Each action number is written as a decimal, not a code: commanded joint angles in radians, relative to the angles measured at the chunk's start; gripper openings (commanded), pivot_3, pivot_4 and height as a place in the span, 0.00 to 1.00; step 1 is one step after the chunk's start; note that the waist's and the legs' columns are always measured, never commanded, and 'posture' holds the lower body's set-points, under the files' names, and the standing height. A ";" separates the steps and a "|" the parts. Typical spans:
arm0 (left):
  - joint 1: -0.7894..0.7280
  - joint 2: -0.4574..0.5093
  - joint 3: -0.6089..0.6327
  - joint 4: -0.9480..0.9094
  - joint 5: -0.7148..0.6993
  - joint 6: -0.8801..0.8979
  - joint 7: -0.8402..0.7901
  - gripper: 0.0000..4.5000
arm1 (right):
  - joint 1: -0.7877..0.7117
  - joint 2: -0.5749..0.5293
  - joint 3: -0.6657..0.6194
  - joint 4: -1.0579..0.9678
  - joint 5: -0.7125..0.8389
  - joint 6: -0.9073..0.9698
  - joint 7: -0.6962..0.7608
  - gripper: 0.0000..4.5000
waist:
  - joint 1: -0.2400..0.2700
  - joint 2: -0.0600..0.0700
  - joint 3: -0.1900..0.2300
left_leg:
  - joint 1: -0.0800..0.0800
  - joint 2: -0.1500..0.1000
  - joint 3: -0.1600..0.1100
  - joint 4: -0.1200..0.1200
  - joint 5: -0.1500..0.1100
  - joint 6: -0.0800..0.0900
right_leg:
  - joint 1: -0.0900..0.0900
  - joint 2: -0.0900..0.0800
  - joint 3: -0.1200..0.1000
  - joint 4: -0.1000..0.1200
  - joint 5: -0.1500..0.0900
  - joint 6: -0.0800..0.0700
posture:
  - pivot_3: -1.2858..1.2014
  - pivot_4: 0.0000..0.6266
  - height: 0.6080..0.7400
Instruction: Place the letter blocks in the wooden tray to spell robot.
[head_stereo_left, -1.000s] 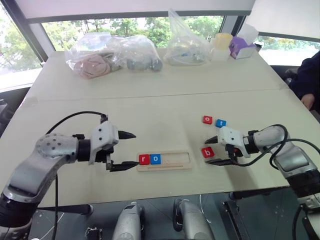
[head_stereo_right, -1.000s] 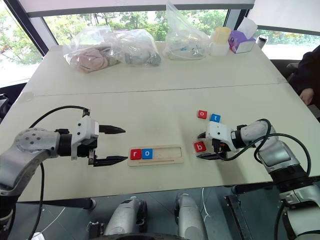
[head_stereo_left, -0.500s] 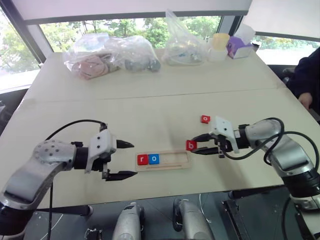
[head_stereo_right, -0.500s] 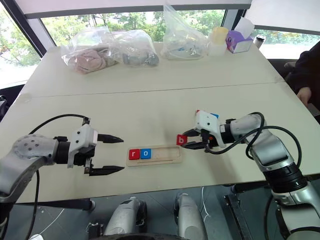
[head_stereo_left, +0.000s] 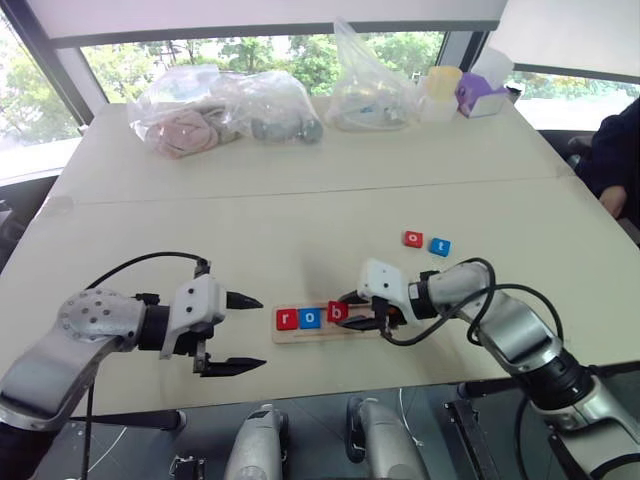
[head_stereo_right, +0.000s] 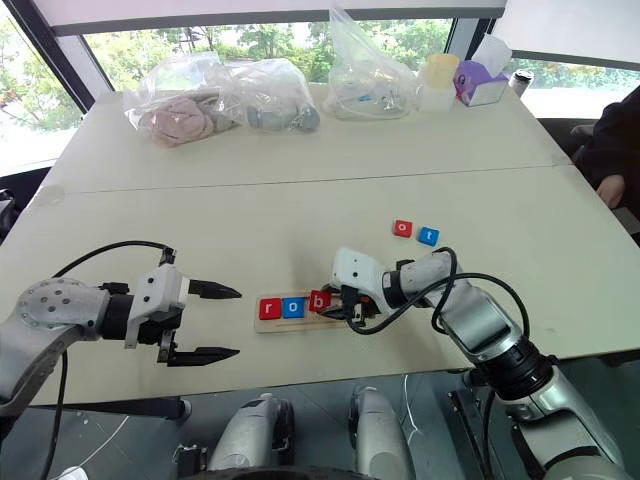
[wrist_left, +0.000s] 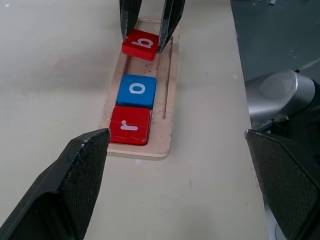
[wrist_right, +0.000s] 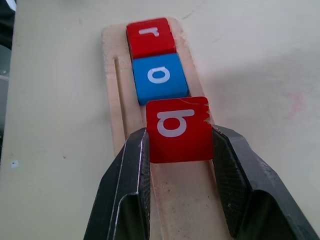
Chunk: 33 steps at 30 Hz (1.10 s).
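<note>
While the right gripper (wrist_right: 177, 150) clenches its two black fingers on the sides of a small red square tile marked "b" (wrist_right: 178, 129), that tile hangs tilted over the long pale wooden tray (head_stereo_left: 365, 328), just beside the blue "o" tile (head_stereo_left: 310, 319) lying in the tray's groove. At the tray's left end lies the red "r" tile (head_stereo_left: 287, 320), touching the blue "o", so two tiles sit in the tray and a third is held above the next place. The rest of the groove, to the right of the held tile, is bare wood, partly covered by the right gripper itself and its white housing.

Beyond the tray's right end, well apart from it on the beige tabletop (head_stereo_left: 300, 230), lie two more tiles side by side: a red "o" tile (head_stereo_left: 413, 238) and a blue "t" tile (head_stereo_left: 440, 246). That makes five letter tiles in all, three red and two blue.

The left gripper (head_stereo_left: 240, 334) hovers off the tray's left end, near it but touching nothing, with its fingers released and spread wide.

At the far edge of the table from the tray stand three clear plastic bags: one holding pinkish cloth (head_stereo_left: 185, 125), one holding grey things (head_stereo_left: 275, 115), and one knotted at its top (head_stereo_left: 370, 90). Beside the last are a pale yellow cup (head_stereo_left: 443, 90) and a purple box (head_stereo_left: 482, 98). A person's dark sleeve (head_stereo_left: 615, 160) shows past the table's right side.
</note>
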 joint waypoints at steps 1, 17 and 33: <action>0.003 0.002 0.021 -0.002 0.003 -0.025 0.001 1.00 | -0.001 0.009 0.008 -0.021 -0.014 -0.027 -0.003 0.25 | 0.000 0.000 0.000 | 0.000 0.000 0.000 0.000 0.000 0.000 | 0.000 0.000 0.000 0.000 0.000 0.000 | 0.52 0.24 1.00; -0.001 -0.017 0.013 -0.008 0.004 -0.023 0.030 1.00 | -0.032 0.018 0.056 0.021 -0.069 -0.084 0.034 0.25 | 0.000 0.000 0.000 | 0.000 0.000 0.000 0.000 0.000 0.000 | 0.000 0.000 0.000 0.000 0.000 0.000 | 0.52 0.24 1.00; -0.005 -0.036 -0.002 -0.023 0.007 -0.016 0.070 1.00 | -0.062 0.037 0.064 0.058 -0.092 -0.080 0.059 0.49 | 0.000 0.000 0.000 | 0.000 0.000 0.000 0.000 0.000 0.000 | 0.000 0.000 0.000 0.000 0.000 0.000 | 0.52 0.24 1.00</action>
